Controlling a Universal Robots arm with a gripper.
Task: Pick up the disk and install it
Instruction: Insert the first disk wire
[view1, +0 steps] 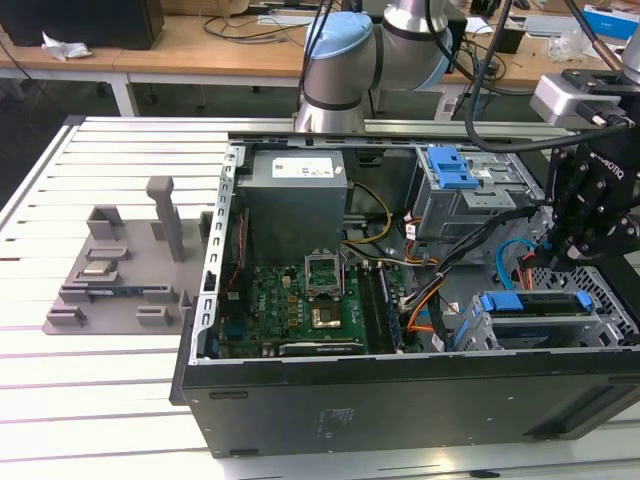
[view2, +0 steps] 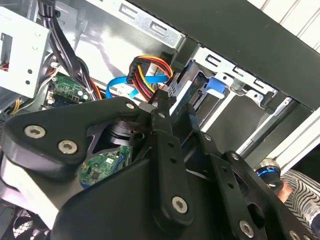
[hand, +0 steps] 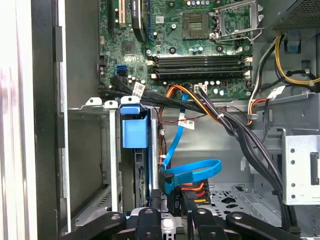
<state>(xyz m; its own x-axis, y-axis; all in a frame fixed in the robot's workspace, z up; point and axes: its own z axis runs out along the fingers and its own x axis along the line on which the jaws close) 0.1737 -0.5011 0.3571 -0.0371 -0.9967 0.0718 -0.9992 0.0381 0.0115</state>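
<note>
The gripper (view1: 572, 262) hangs over the drive cage (view1: 610, 312), where the disk (view1: 535, 302) sits edge-up in its slot; its grip cannot be told

Even bright overhead light, mild glare on white desk (view1: 90, 400) slats; case (view1: 400, 400) interior shadowed; close pincer (view2: 175, 112) linkage soft.

The robot arm (view1: 345, 60) has silver-grey tube sections and light blue caps on its joints. Behind the fingers (view2: 160, 117), the gripper (view1: 590, 215) is matte black with white print on its side. Its flat black links carry round silver screws. Black cables run along the arm.
</note>
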